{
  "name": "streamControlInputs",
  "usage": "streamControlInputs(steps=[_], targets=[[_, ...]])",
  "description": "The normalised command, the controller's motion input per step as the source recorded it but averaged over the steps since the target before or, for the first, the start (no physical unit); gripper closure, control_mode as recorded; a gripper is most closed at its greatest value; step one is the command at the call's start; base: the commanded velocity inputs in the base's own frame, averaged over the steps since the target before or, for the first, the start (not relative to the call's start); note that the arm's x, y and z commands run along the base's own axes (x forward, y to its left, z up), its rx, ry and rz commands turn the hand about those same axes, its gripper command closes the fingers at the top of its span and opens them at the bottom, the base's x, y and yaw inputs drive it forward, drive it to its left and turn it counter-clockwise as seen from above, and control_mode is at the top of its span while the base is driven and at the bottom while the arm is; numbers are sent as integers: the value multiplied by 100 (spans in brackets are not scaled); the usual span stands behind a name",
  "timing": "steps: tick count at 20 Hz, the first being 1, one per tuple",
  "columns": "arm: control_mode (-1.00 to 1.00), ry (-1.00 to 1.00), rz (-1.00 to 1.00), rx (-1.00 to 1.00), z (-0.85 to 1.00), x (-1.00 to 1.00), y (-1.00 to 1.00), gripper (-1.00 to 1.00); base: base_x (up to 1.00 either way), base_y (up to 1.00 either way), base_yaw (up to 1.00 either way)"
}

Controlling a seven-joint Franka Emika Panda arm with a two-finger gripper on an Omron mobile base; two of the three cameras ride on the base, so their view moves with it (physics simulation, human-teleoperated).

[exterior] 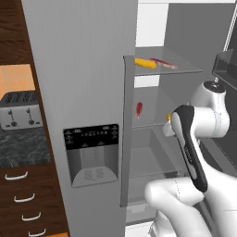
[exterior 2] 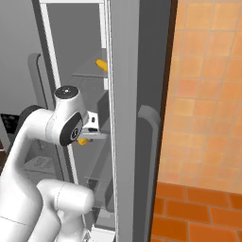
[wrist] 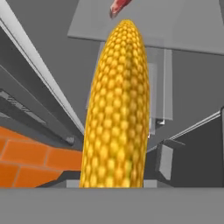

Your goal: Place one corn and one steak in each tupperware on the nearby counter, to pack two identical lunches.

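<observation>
One corn (wrist: 116,109) stands lengthwise right in front of the hand camera, and my gripper (exterior 2: 87,137) is shut on it inside the open fridge. A sliver of this cob (exterior: 169,118) peeks out by the hand (exterior: 170,127). A second corn (exterior: 145,63) lies on the top shelf beside a steak (exterior: 164,63); that cob also shows from the other side (exterior 2: 101,64). Another steak (exterior: 139,109) rests on the middle shelf, and a red steak tip (wrist: 119,6) shows above the held cob. The counter (exterior: 23,143) is at the left. The tupperware is out of view.
The grey fridge door (exterior: 83,83) with its dispenser (exterior: 91,155) stands close on my left. A toaster (exterior: 19,109) sits on the counter above brown drawers (exterior: 21,199). Glass shelves (exterior: 180,69) hem in the hand. An orange tiled wall (exterior 2: 203,94) lies to the right.
</observation>
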Motion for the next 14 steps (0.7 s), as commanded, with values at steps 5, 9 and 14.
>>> streamControlInputs(steps=[5,9,14], targets=[[100,-1,0,0,0,-14,0,100,-56,63,2],[100,0,0,0,0,0,0,100,-36,100,0],[100,0,0,0,0,0,0,100,-16,100,0]])
